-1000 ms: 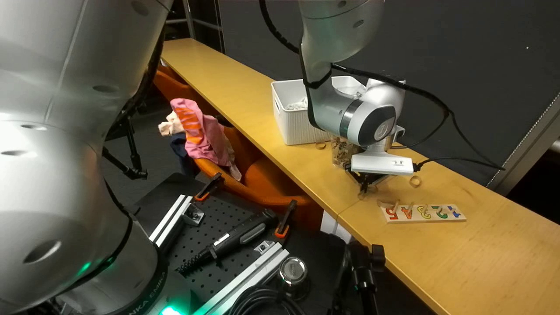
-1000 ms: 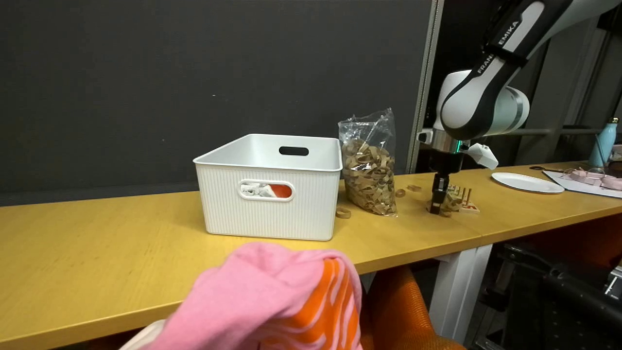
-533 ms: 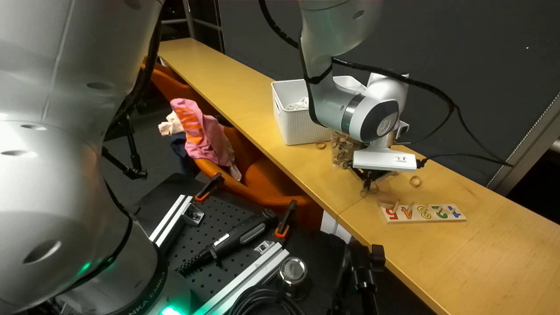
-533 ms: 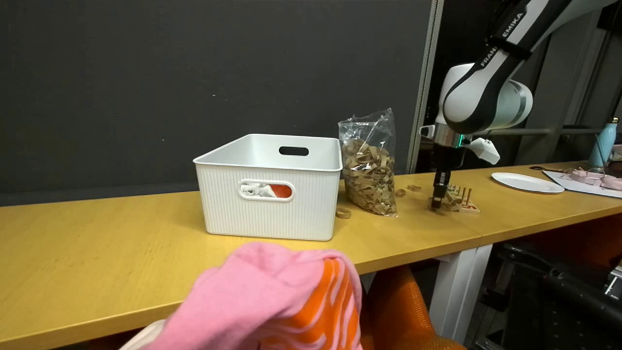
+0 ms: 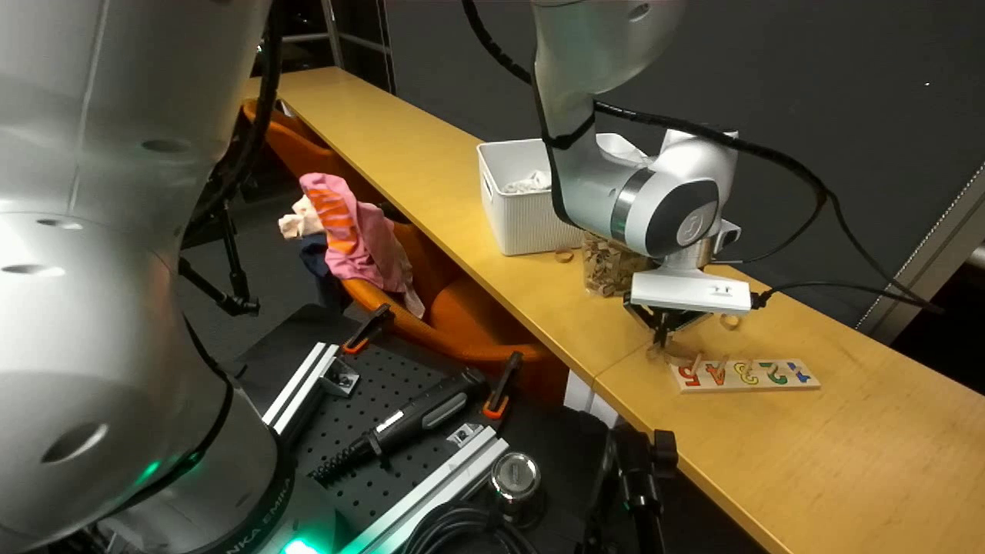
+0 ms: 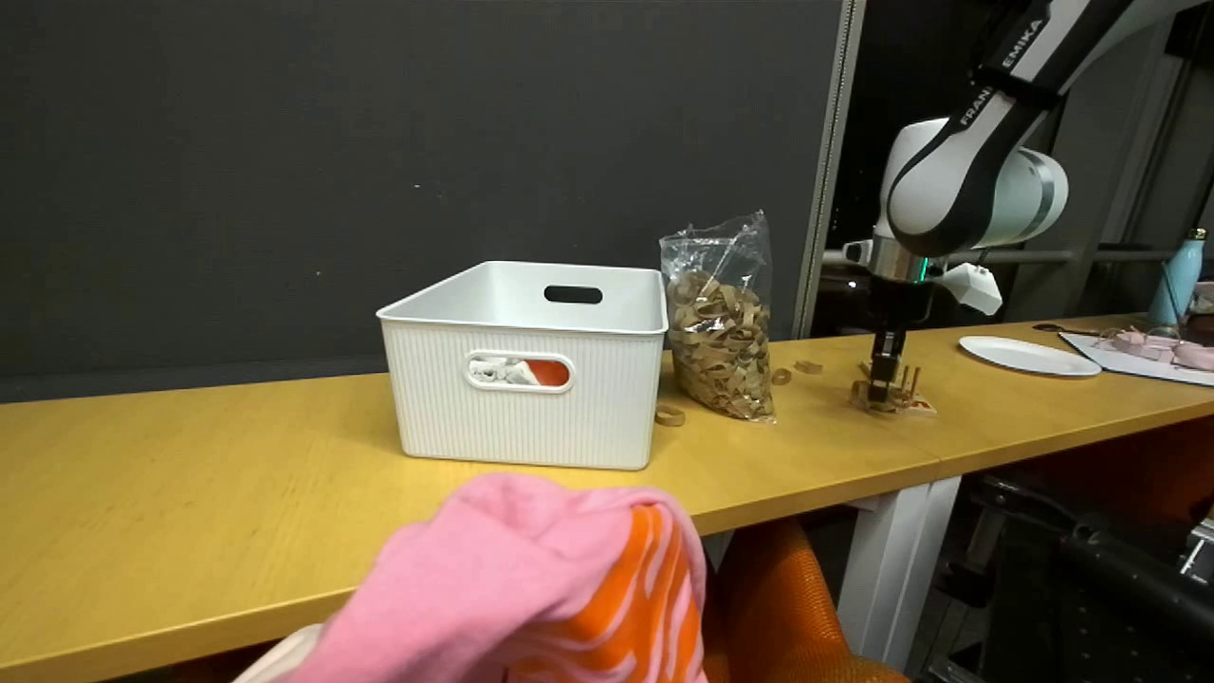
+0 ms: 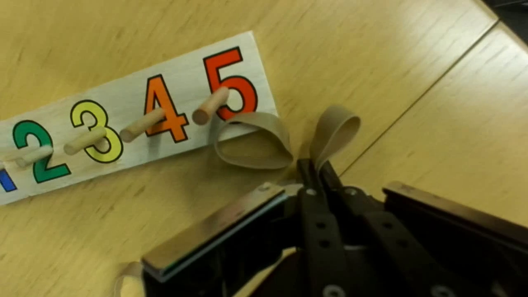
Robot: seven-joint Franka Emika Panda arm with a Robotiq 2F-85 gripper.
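Gripper (image 7: 317,167) closed on a tan band (image 7: 326,128): the fingertips (image 7: 305,171) squeeze the strip between them, and the rest bulges past them as a small loop. Whether that loop brushes the tabletop, I can't tell. Just left of it in the wrist view sits a second band (image 7: 270,123), overlapping the corner of a number board (image 7: 185,97) by the red 5 (image 7: 249,95). Wooden pegs (image 7: 142,126) stick up from the 2, 3, 4 and 5.

In an exterior view, a white crate (image 6: 531,427) stands to the left on the table (image 6: 190,455). Just right of it is a clear bag (image 6: 721,346) holding plenty more tan loops, and one loose loop (image 6: 670,417) lies near both. The gripper and board are farther right, and a white plate (image 6: 1029,356) and a blue bottle (image 6: 1179,285) stand well apart from them, far right. In an exterior view, a pink cloth (image 5: 358,231) hangs over an orange chair (image 5: 462,312) beside the table.
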